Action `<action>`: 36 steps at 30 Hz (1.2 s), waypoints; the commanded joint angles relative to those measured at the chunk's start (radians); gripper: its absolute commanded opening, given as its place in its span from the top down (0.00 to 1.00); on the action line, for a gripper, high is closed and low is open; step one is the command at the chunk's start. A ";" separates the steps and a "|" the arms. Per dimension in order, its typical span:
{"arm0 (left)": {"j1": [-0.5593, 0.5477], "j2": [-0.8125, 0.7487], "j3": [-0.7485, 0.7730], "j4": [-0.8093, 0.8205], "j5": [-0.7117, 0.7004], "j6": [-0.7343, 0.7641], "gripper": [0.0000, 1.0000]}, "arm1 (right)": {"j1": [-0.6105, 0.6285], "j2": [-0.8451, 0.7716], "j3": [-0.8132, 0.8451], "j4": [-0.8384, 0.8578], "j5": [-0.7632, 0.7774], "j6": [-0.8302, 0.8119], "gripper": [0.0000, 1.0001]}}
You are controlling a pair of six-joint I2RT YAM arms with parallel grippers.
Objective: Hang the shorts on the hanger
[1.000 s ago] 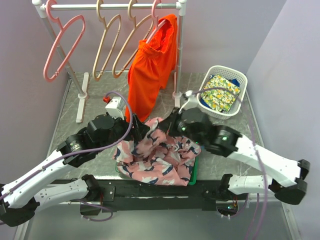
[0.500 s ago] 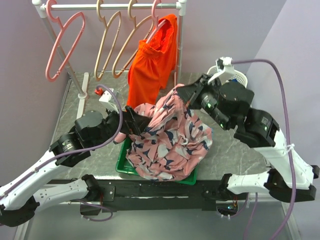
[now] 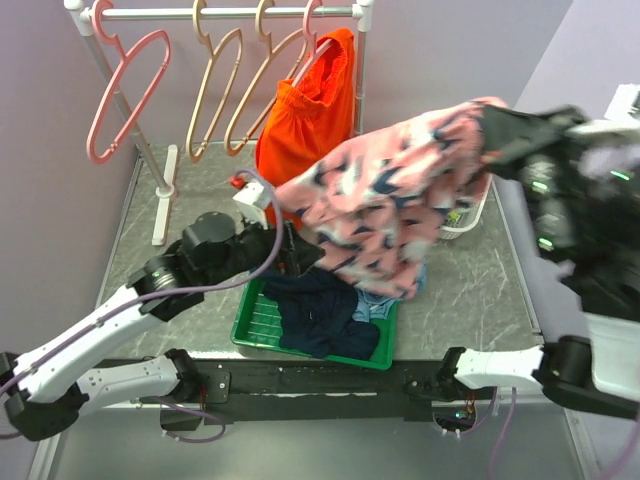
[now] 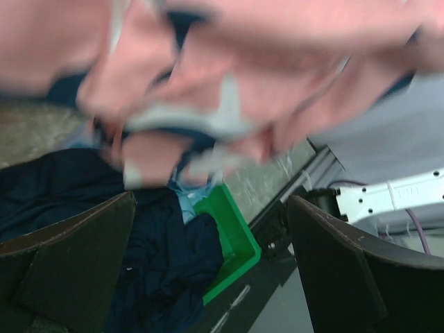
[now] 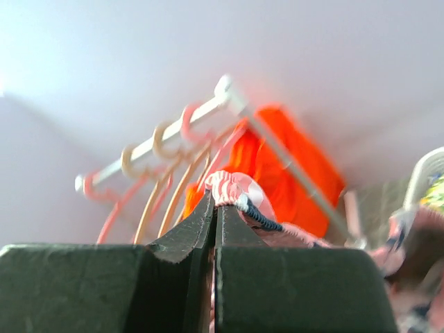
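The pink leaf-printed shorts (image 3: 390,200) hang stretched in the air above the tray. My right gripper (image 3: 486,116) is shut on their gathered waistband (image 5: 236,191) and holds it high at the right; its jaws are pressed together in the right wrist view (image 5: 214,205). My left gripper (image 3: 300,252) sits under the shorts' lower left edge. Its fingers are wide apart in the left wrist view (image 4: 211,200), with the blurred shorts (image 4: 229,62) above them and not between them. Two beige hangers (image 3: 215,90) hang on the rack at the back.
A green tray (image 3: 255,320) holds dark navy clothes (image 3: 320,315). Orange shorts (image 3: 300,140) hang from a pink hanger on the white rack (image 3: 230,13). Another pink hanger (image 3: 125,95) hangs at the left. A white basket (image 3: 478,205) is partly hidden behind the shorts.
My right gripper has lifted the shorts out of the tray, up and to the right, uncovering the navy clothes. My left gripper has shifted a little right below the cloth.
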 commanded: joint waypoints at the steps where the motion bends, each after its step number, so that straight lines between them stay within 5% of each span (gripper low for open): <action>1: -0.008 0.094 0.033 0.124 0.158 0.016 0.04 | -0.006 -0.121 -0.075 0.220 0.186 -0.144 1.00; 11: -0.239 0.531 0.243 0.228 0.150 0.000 0.04 | -0.004 -0.160 -0.123 0.310 0.359 -0.280 1.00; 18: -0.304 0.832 0.354 0.276 0.068 -0.250 0.04 | -0.001 -0.214 -0.220 0.308 0.408 -0.281 1.00; 23: -0.327 0.950 0.354 0.362 0.040 -0.376 0.03 | -0.001 -0.255 -0.281 0.225 0.390 -0.179 1.00; 30: -0.351 1.179 0.541 0.236 -0.122 -0.470 0.04 | 0.000 -0.277 -0.336 0.053 0.343 0.006 1.00; 36: -0.347 1.178 0.495 0.176 -0.256 -0.531 0.04 | 0.000 -0.315 -0.405 0.004 0.313 0.074 1.00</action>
